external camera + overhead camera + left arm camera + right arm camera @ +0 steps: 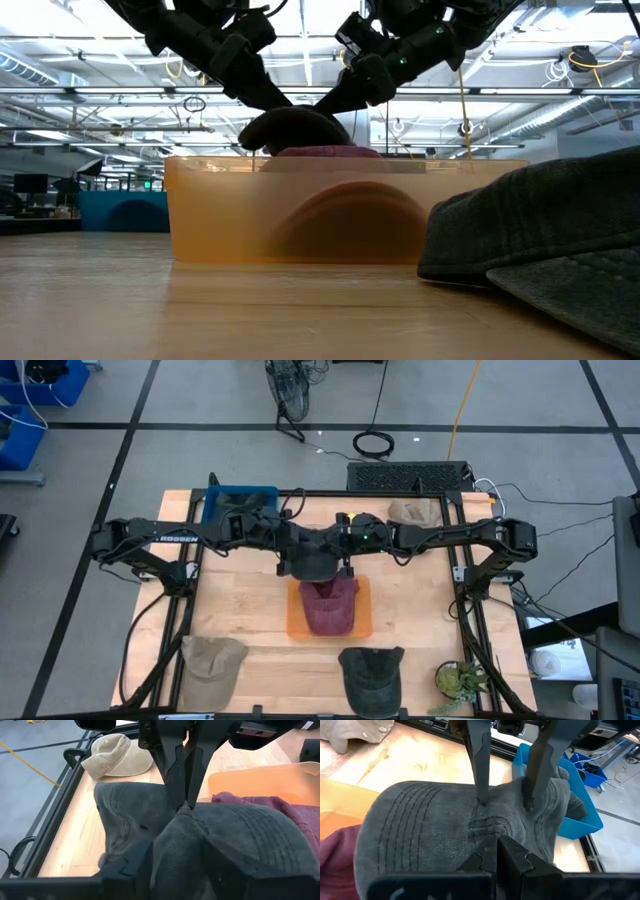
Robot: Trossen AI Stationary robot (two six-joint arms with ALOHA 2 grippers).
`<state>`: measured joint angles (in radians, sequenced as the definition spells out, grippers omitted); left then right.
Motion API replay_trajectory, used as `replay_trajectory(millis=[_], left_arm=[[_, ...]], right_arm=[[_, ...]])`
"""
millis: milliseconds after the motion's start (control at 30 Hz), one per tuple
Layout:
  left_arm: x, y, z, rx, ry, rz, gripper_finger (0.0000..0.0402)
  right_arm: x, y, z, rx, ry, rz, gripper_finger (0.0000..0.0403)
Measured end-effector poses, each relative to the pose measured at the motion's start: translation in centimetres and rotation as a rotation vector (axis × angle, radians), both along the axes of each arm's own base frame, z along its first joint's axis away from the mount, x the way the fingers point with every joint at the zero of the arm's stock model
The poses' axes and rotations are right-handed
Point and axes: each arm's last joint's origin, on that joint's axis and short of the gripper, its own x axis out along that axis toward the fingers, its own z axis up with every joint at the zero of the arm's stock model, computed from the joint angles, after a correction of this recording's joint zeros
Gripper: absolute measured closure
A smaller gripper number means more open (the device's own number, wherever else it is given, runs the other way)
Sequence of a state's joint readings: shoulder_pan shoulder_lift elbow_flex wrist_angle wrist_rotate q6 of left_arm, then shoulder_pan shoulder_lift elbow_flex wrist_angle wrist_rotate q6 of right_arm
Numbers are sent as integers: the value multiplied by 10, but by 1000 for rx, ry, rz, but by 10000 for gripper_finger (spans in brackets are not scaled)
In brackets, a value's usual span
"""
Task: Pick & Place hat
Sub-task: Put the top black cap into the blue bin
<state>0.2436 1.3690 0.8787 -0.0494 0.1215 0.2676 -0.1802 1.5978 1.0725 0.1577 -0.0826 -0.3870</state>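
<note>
A dark grey hat (312, 565) is held by my right gripper over the far end of the orange tray (362, 622). In the low view it hangs as a dark dome (295, 130) just above the tray's rim. A maroon hat (328, 610) lies in the tray below it. My left gripper (297, 556) comes in from the table's left and my right gripper (340, 553) from the right. They meet at the hat, and only the right is shut on it. My left gripper is closing on a thick bunch of the hat's crown (510, 795) between its two fingers (481, 795), which stand well apart. It comes slanting down from the table's left. The hat is lifted clear of the table. My right gripper pinches a raised fold of the crown (186, 809) between its nearly closed fingertips (175, 780). It comes slanting down from the table's right, opposite the left gripper. The brim side (260, 835) spreads out toward the tray, above the maroon hat.
A khaki hat (212, 663) and another dark grey hat (372, 672) lie at the near edge, the latter large in the low view (550, 250). A beige hat (415, 512) lies far right, a blue bin (240, 503) far left, and a small plant (460, 680) near right.
</note>
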Motion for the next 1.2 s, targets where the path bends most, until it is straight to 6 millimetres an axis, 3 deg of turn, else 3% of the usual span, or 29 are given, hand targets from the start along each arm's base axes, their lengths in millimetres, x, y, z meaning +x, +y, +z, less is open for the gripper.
replay_trajectory(millis=[533, 933, 1200], left_arm=[[-1, 1, 0, 12, 3, -43, 391], [-14, 15, 1, 56, 70, 55, 392], [-46, 11, 14, 162, 207, 165, 393]], right_arm=[[1, 0, 3, -6, -30, -1, 403], [1, -1, 4, 7, -45, -9, 374], [1, -1, 3, 24, -36, -19, 334]])
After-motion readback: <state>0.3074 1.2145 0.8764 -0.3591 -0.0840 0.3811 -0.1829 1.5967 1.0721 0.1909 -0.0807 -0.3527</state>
